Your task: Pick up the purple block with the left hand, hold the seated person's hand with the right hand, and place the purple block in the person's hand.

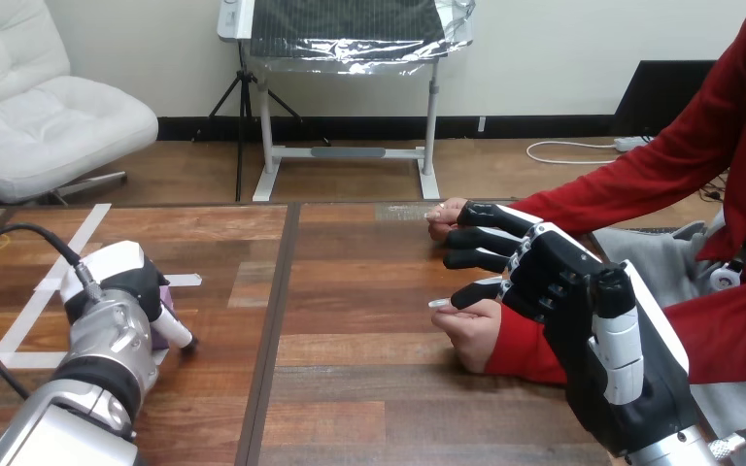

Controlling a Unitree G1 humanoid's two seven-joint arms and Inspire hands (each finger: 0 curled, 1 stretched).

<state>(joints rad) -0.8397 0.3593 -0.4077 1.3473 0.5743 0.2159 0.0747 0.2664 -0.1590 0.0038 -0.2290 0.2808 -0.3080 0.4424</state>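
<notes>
The purple block (163, 303) lies on the left part of the wooden table (369, 388), mostly hidden under my left hand (121, 282), which is bent down over it with its back toward me. My right hand (544, 277) is open, its fingers (481, 238) stretched out toward the left. It hovers well above the person's nearer hand (473, 335), a loose fist resting on the table with a red sleeve behind it. My thumb (476, 291) points up, well to the right of that fist, and nothing is curled round it.
The person's farther hand (442, 218) rests on the table beyond my right fingertips. White tape lines (29, 311) cross the table's left part near the block. A dark seam (277, 320) runs front to back between the two table boards.
</notes>
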